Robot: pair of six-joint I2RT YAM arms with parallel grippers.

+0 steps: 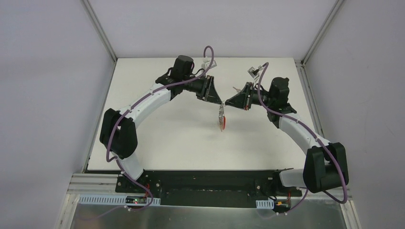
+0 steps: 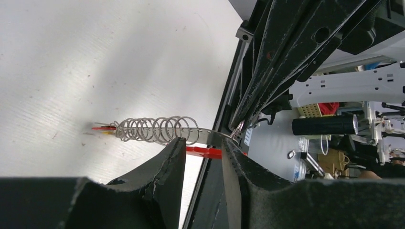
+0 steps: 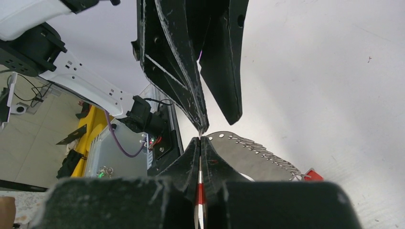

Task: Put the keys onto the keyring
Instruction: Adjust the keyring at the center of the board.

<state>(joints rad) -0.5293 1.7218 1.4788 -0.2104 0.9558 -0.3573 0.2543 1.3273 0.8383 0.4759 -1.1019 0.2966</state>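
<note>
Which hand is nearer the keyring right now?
Right. The right hand is shut on the metal loop at the top end of the keyring; the left hand is open, its fingertips right at the loop without a visible grip.

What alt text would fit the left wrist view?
A keyring is held over a white table, its row of metal clips stretching left. Its red half crosses the gap between the fingers of the left gripper; the right gripper meets the metal loop from above.
</note>
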